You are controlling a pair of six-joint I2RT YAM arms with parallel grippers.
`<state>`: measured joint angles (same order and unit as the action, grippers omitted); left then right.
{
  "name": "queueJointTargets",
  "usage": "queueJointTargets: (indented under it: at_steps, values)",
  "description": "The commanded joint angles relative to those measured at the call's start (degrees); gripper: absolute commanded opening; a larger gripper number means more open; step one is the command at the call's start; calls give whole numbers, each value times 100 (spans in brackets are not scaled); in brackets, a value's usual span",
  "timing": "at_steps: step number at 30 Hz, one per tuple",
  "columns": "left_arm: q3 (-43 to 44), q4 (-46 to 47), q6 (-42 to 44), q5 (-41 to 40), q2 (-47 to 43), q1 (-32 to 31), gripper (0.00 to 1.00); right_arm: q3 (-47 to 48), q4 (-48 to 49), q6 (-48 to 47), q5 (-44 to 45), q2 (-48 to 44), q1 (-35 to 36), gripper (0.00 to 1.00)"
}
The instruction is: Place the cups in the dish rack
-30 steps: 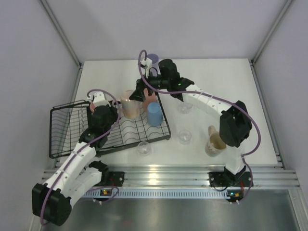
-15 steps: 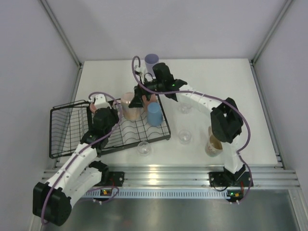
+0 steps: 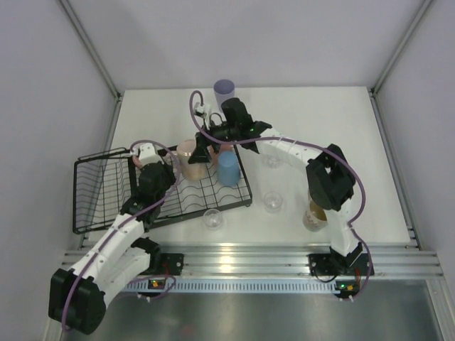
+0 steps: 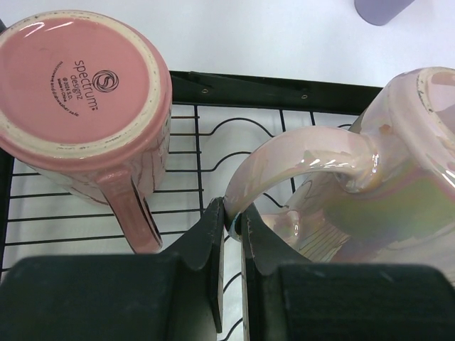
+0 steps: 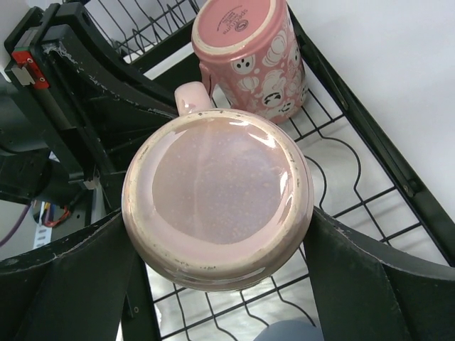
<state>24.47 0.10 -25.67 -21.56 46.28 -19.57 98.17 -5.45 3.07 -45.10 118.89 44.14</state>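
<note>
While the left gripper (image 4: 232, 220) is closed on the handle (image 4: 298, 153) of the pearl mug (image 4: 398, 185), the right gripper (image 5: 217, 234) reaches in nearly level from the side at the same mug, with one finger along each side of its body. These fingers stand wide apart and seem to meet the wall of the mug, but it cannot be told whether they press on it or only stand beside it. The mug is upside down over the far part of the rack (image 3: 99, 195). Its base is up and its axis seems near upright, just beside the pink mug (image 4: 82, 85), which is also inverted on the wires (image 4: 185, 177). Whether its rim already rests on the wires is hidden. The handle points toward the left arm (image 3: 121, 227) and away from the right one, so the two grips do not cross. Probably the mug is being set down. The next move needs one gripper to let go first, otherwise the two may pull against each other or tip the mug into the pink mug.
</note>
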Motion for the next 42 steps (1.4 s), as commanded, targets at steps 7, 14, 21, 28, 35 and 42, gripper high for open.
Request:
queueJointTargets:
  at_steps: [7,14,21,28,35,42]
  values:
    - [120,738,-430,240,-199,-29,33,-378,1556,-9,-34,-253,183,0]
    - [128,632,-491,258,-207,-29,45,-431,1934,27,10,-182,200,0]
    - [295,140,-614,-312,-356,-29,59,-378,1943,-166,98,-200,209,0]
    - [681,-588,-825,-970,-638,-29,65,-290,2022,-184,-16,-112,218,0]
    - [1621,-1335,-1115,-1210,-577,-20,67,-580,2558,-254,-297,-121,314,0]
    - [2703,-2074,-1142,-604,-14,-20,67,-861,3226,-489,-596,-15,429,0]
